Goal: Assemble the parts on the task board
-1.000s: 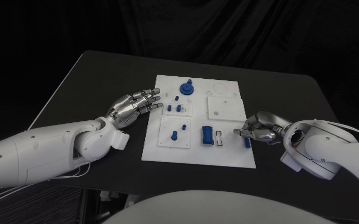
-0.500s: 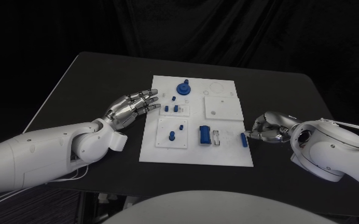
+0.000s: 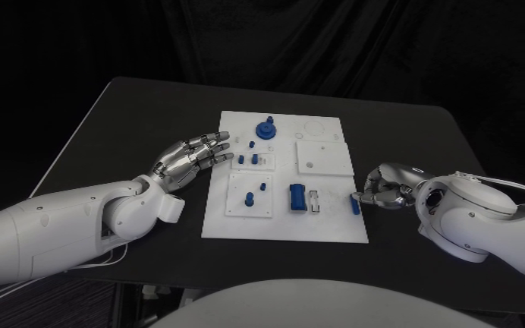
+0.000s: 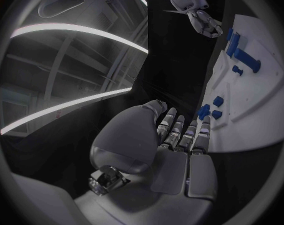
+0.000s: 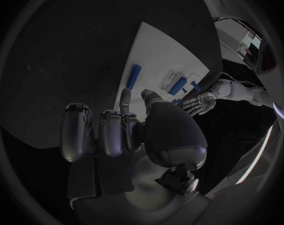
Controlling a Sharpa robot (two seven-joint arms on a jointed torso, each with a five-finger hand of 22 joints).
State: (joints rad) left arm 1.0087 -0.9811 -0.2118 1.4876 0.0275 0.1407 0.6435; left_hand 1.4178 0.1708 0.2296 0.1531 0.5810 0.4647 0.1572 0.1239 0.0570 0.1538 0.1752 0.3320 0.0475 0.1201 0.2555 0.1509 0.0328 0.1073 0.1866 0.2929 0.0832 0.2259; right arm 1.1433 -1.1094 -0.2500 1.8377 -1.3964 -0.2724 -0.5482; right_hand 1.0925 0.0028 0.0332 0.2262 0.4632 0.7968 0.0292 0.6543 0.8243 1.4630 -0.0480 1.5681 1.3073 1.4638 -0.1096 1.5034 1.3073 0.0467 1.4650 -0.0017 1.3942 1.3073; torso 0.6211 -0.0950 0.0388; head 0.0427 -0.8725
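- Fingers (image 3: 211, 149) of the left hand (image 3: 193, 156) lie extended and slightly apart, holding nothing, tips just beside the left edge of the white rectangular task board (image 3: 328, 229).
- Fingers (image 3: 369, 191) of the right hand (image 3: 388, 186) are curled inward at the board's right edge; no part is clamped between them. A slim blue bar part (image 3: 354, 204) lies on the board just beside these fingertips.
- Task board rests in the middle of the black worktop (image 3: 143, 115). It carries raised white sub-plates:
  - upper left sub-plate (image 3: 268, 163): two small blue block parts (image 3: 250, 159) stand in it;
  - lower left sub-plate (image 3: 239, 205): a blue pegged part (image 3: 252, 195) stands in it;
  - upper right sub-plate (image 3: 328, 157): plain white surface with two small holes.
- A round blue knob part with an upright stem (image 3: 265, 127) stands near the board's far edge.
- A tall blue rectangular block part (image 3: 297, 197) sits near the board's centre, beside a small white slotted frame (image 3: 317, 202).
- Left wrist view: the left hand's palm is bare and the fingertips reach the board's edge, next to the two small blocks (image 4: 210, 111); the right hand (image 4: 207, 25) appears across the board.
- Right wrist view: the right fingers (image 5: 126, 101) point toward the slim bar (image 5: 135, 75), apart from it.
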